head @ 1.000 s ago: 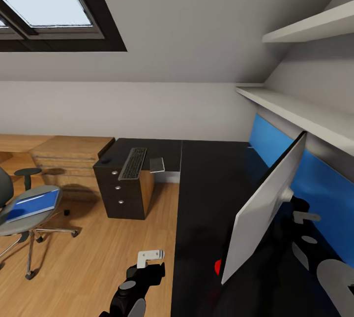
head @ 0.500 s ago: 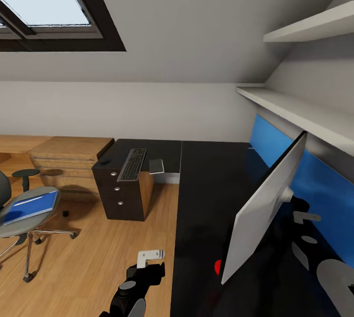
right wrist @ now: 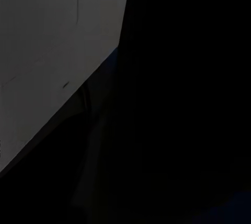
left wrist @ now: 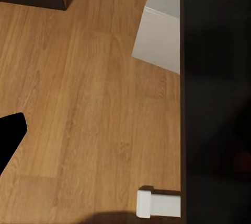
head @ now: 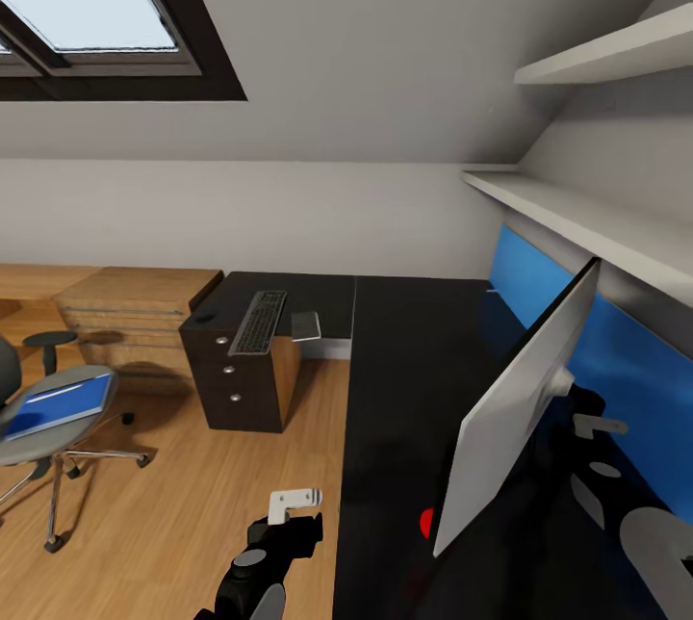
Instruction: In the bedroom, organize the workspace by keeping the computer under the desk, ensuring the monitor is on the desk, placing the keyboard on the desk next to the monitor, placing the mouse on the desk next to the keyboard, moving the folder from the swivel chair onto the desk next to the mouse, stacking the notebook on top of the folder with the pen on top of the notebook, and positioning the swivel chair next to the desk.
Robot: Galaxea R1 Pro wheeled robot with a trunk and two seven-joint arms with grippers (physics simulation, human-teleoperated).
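Keyboard (head: 260, 321) across the desk (head: 404, 379), tilted monitor (head: 515, 413) close by

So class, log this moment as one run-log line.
monitor: on desk | keyboard: far desk wing | folder: on swivel chair | left gripper: over floor

L-shaped black table (head: 404, 360) w/ blue back panel carries the monitor (head: 515, 408) near its front, keyboard (head: 260, 320), mouse (head: 205, 317) & a small grey flat item on the far wing; the wood floor (head: 192, 495) bears the swivel chair (head: 53, 427).
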